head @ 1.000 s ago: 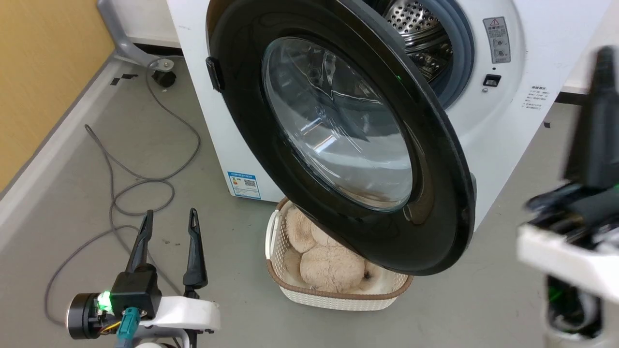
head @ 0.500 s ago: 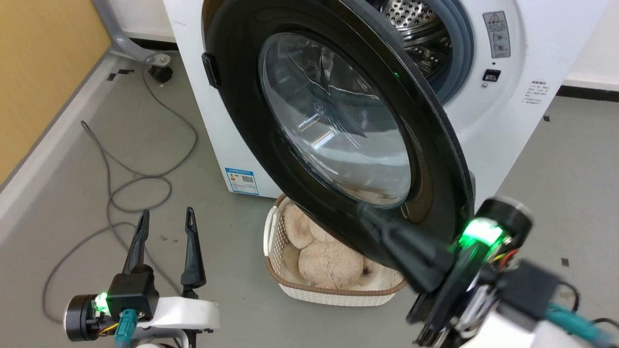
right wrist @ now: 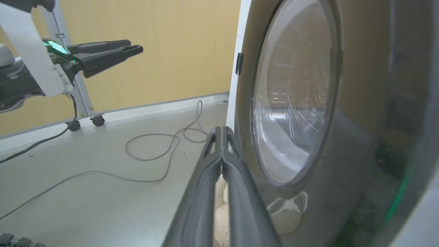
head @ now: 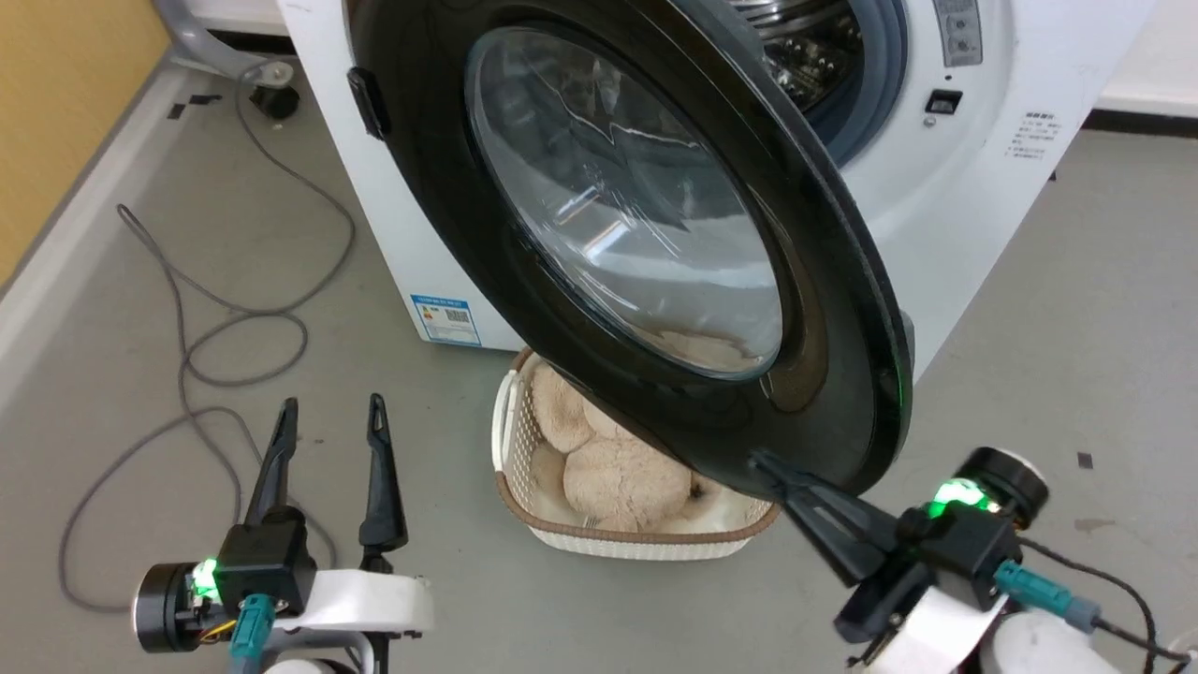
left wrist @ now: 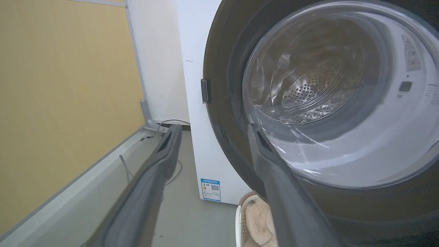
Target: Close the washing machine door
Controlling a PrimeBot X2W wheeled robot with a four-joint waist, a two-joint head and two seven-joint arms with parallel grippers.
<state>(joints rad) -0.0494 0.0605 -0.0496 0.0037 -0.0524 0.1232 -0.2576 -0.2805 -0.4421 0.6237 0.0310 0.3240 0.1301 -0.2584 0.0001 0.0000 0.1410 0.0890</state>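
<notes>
Our right gripper point(head: 763, 461), fingers pressed together, sits at the low rim of the door point(head: 618, 234), which hangs open before the washing machine point(head: 955, 215). Our left gripper point(head: 332, 412) is spread wide, apart from the machine.

Basket point(head: 618, 545) lies under door point(head: 618, 206), before washing machine point(head: 945, 215).

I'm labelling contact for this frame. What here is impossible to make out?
Head view: whether the right gripper touches the door; its dark tips merge with the black rim.
Head view: most of the drum, hidden by the door and cut by the top edge.
Head view: basket far side, under the door.
Head view: label text, too small.
</notes>
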